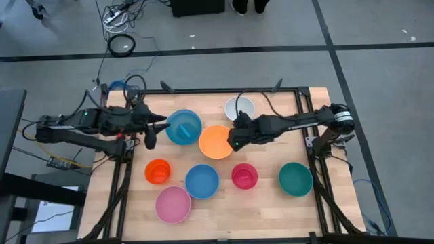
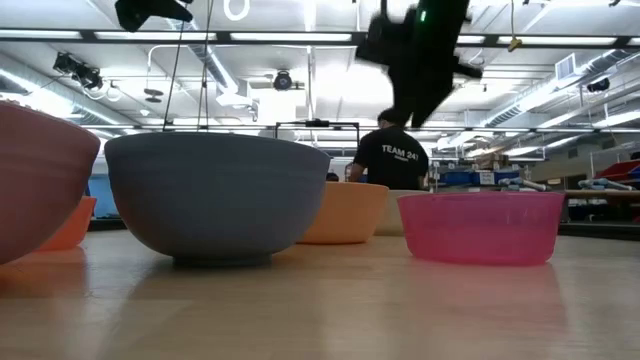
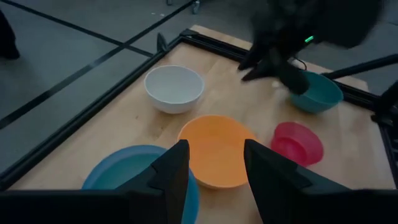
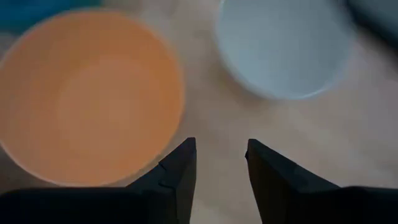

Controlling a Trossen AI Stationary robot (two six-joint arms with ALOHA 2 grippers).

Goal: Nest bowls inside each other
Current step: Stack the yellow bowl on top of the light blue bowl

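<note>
Several bowls rest on their bases on the wooden table [image 1: 271,210]. A blue bowl [image 1: 184,127] holds a teal one inside it. The orange bowl [image 1: 215,141], white bowl [image 1: 239,108], small orange-red bowl [image 1: 158,171], second blue bowl [image 1: 202,181], pink bowl [image 1: 173,205], magenta-red bowl [image 1: 244,175] and teal-green bowl [image 1: 296,178] stand singly. My left gripper [image 3: 214,177] hangs open above the table, just left of the nested blue bowl [image 3: 121,177]. My right gripper [image 4: 217,162] is open and empty in the air, over the gap between the orange bowl [image 4: 90,93] and the white bowl [image 4: 280,46].
A black frame [image 1: 298,91] borders the table top. Cables lie on the floor beyond the far edge. In the low view a person in a dark shirt [image 2: 390,160] stands in the room behind the table.
</note>
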